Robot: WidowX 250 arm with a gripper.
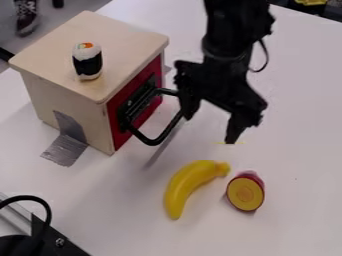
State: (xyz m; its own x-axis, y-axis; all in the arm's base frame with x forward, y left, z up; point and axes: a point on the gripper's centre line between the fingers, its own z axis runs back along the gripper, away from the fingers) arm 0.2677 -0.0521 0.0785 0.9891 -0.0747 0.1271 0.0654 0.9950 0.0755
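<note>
1. Above the counter [300,210], the black arm [230,30] comes down from the top edge, and its tool [210,130] hangs just right of the wooden box [123,40]. The two fingers stand wide apart with nothing gripped between them.
2. Nearest to the tool is the black handle [141,137], a bent bar that juts from the red front [121,139] of the box. One finger is right by the handle's outer part; whether they touch, I cannot tell. The other finger points down over the counter, farther right, near a short, thin yellow line.
3. On the pale top of the box, a toy sushi roll [87,62] stands upright, white with a black band and a bit of orange and green at its upper end.
4. Grey tape [72,137] runs from the box's left side onto the counter.
5. Below the tool in the view lies a yellow banana [185,186], curved, and just right of it a halved fruit [246,192] with purplish-red skin, its yellow cut face towards the camera.
6. At the lower left corner, a black cable [49,216] arcs over a metal rail [15,218].
</note>
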